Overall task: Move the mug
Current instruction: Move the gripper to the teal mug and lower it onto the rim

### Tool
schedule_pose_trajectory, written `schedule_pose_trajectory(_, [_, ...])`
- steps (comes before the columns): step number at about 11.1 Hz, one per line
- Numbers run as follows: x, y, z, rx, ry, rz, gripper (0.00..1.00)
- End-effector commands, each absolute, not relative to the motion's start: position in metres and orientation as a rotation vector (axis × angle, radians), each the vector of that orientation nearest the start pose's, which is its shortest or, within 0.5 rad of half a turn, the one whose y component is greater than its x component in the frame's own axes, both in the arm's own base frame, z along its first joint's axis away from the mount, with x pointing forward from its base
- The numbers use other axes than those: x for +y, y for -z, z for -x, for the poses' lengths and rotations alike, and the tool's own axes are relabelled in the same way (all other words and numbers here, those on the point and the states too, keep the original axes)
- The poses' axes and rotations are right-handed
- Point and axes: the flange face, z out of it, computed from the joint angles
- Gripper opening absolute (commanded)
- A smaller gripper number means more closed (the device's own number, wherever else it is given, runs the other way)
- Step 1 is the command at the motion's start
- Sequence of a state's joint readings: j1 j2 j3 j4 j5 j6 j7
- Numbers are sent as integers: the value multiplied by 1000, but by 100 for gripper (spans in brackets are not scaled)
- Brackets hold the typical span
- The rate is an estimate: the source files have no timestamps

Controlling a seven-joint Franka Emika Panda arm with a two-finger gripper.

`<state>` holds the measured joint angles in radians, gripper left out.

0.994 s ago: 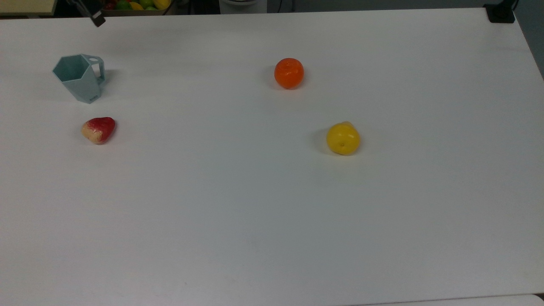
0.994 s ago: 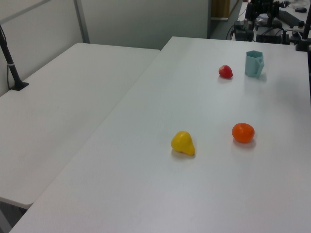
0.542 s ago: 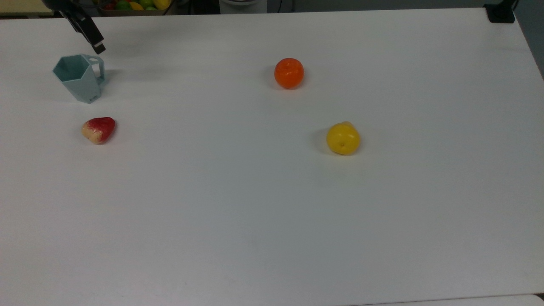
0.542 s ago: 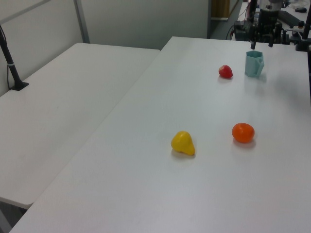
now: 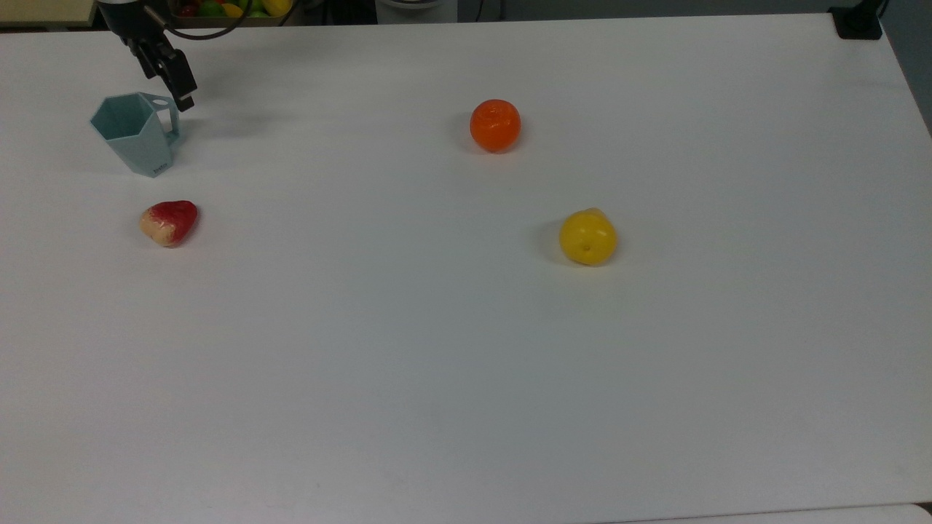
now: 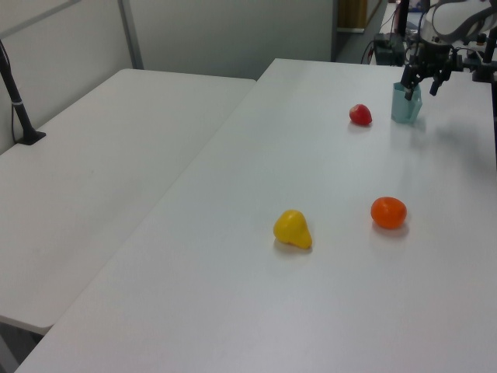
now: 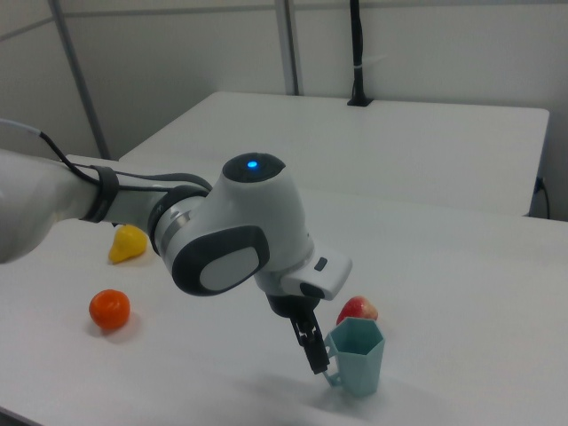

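Teal mug [image 5: 138,133] near white table [image 5: 466,364] edge, fingers [image 6: 425,81] spread above its handle, open tabletop beyond.

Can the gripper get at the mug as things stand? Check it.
Probably yes. The gripper hangs with fingers spread right by the mug's handle; nothing lies between, and the red fruit sits apart.

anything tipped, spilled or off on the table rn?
Nothing stands out. The mug stands upright and empty, the gripper beside its handle. The orange, yellow fruit and red fruit rest apart.
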<state>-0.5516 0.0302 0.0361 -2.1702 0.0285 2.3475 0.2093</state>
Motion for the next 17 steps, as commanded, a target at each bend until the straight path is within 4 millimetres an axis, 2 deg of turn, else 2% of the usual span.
schedule_pose_trajectory(1, [-265, -378, -478, 1085, 259, 2964, 88])
schedule_pose_trajectory(4, [-264, -370, -482, 1073, 264, 2982, 80])
schedule_pose_trajectory(6, [-266, -370, -486, 1079, 322, 2979, 78])
schedule_pose_trajectory(11, [-269, -358, -490, 1076, 335, 2979, 73])
schedule_pose_trajectory(14, [-269, -354, -490, 1064, 322, 2993, 62])
schedule_pose_trajectory(17, [-269, -355, -490, 1064, 324, 2993, 43])
